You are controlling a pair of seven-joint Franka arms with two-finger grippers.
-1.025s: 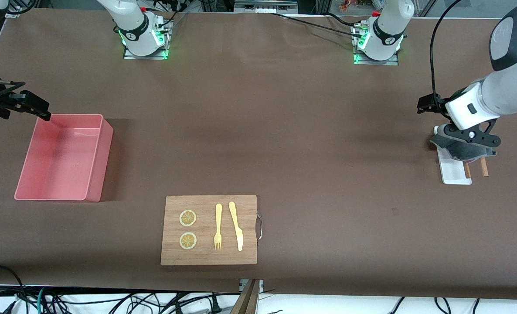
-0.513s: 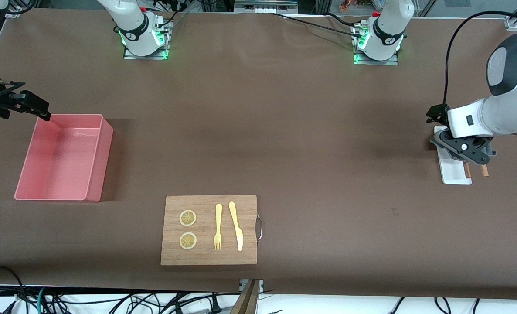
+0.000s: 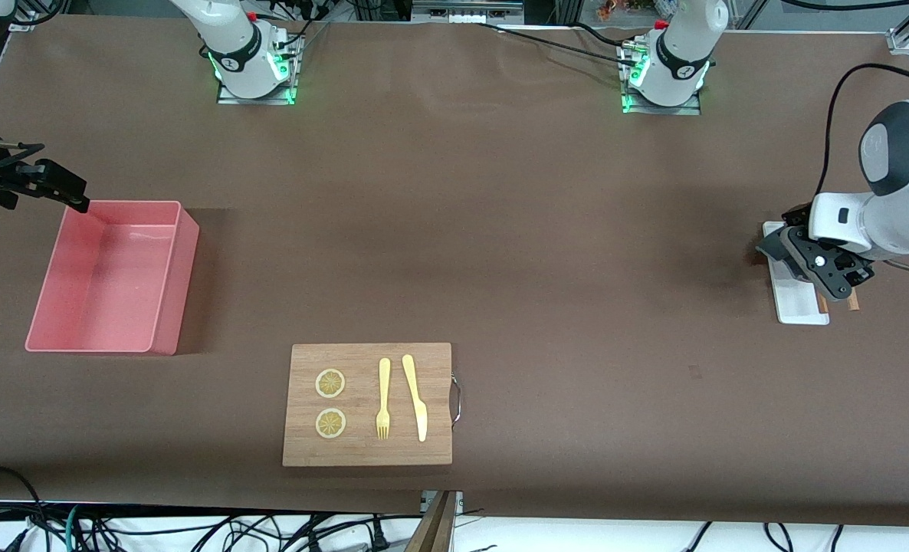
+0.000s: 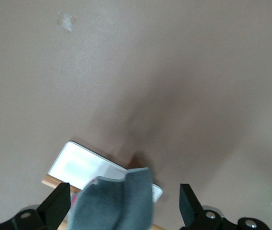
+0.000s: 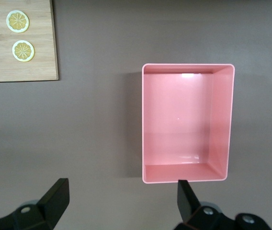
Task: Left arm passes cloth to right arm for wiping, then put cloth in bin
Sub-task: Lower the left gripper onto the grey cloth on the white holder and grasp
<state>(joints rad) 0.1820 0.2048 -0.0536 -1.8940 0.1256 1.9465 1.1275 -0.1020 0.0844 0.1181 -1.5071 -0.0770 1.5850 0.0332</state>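
Two arms work at one brown counter (image 3: 500, 230). The left arm (image 3: 895, 184) reaches down at its own end of the counter, and the left tool (image 3: 811, 264) is still well above a small white tray (image 3: 795, 303). In the left wrist view its two fingers (image 4: 57, 208) stand wide apart, with the cloth (image 4: 114, 201) between them; the cloth is a soft grey rag that hangs over a wooden rack above the tray (image 4: 78, 165), and the fingers do not press it. In the front view the tool hides most of the cloth.

The right arm waits at its own end of the counter. The right tool (image 3: 41, 184) hangs beside the pink bin (image 3: 109, 337), above the bin's edge that is farther from the front camera. Its fingers (image 5: 54, 196) are spread wide and hold nothing. The bin (image 5: 222, 124) has nothing inside.

A wooden board (image 3: 366, 452) lies near the front edge of the counter, between the bin and the tray. On it are two lemon slices (image 3: 330, 402), a yellow fork (image 3: 383, 399) and a yellow knife (image 3: 416, 399).
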